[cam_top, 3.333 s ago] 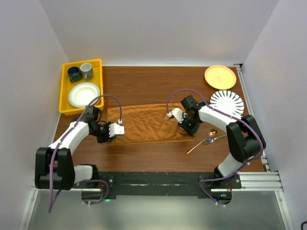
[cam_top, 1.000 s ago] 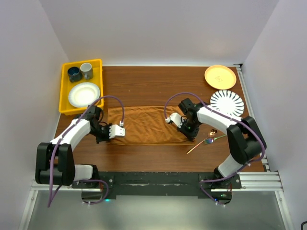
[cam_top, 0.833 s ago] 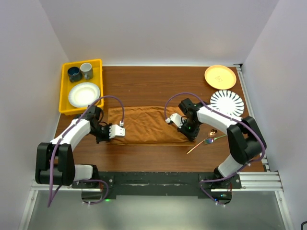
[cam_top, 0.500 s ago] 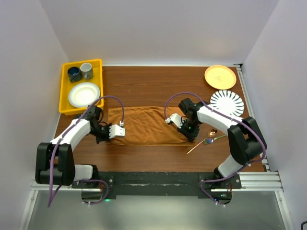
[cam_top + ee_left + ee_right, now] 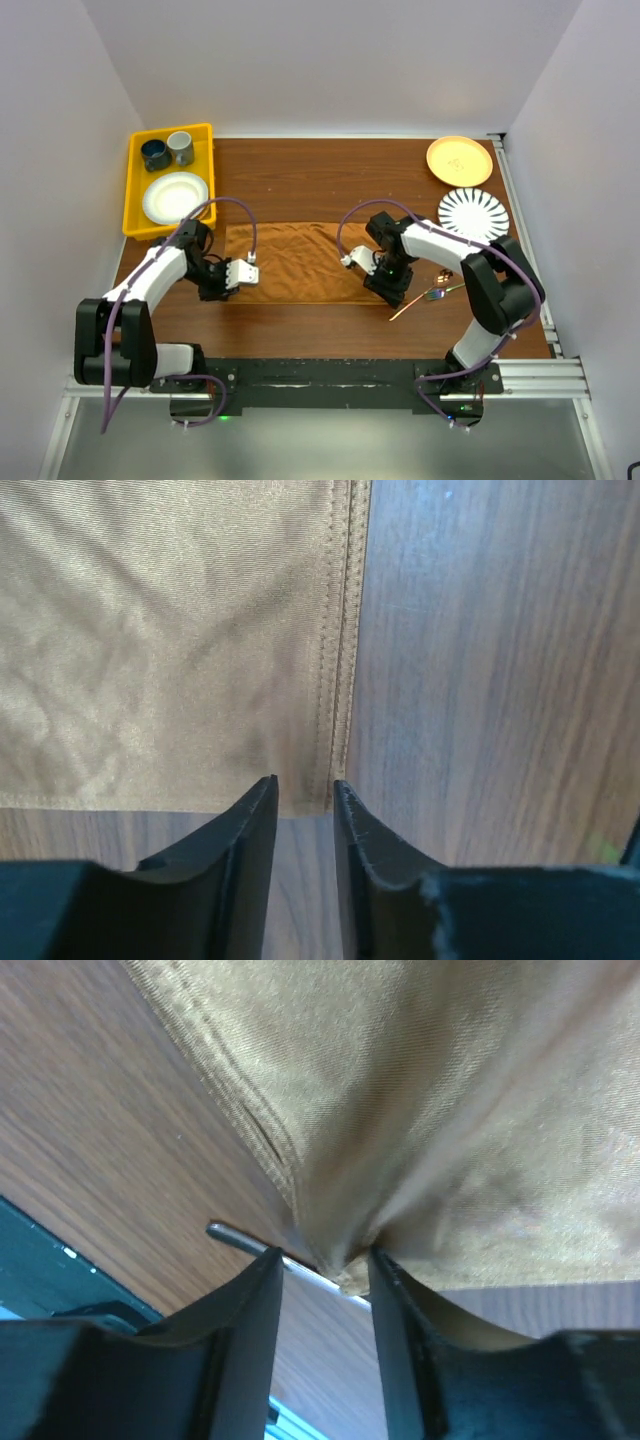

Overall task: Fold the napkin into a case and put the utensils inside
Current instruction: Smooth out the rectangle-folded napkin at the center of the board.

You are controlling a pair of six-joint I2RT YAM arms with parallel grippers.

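The rust-brown napkin lies folded as a flat rectangle in the middle of the table. My left gripper is low at its near-left corner. In the left wrist view the jaws stand apart and the napkin's corner lies flat just ahead of my left gripper. My right gripper is at the near-right corner. Its jaws are apart too, and a puckered peak of the napkin sits between the tips of my right gripper. The utensils lie right of the napkin. One thin metal handle pokes out under the corner.
A yellow bin at the far left holds two cups and a white plate. A yellow plate and a striped white plate sit at the far right.
Both grippers held the napkin's near corners shut a second ago and have now parted their jaws. The right gripper has shifted slightly left and nearer. The napkin looks a little shorter on its right side.
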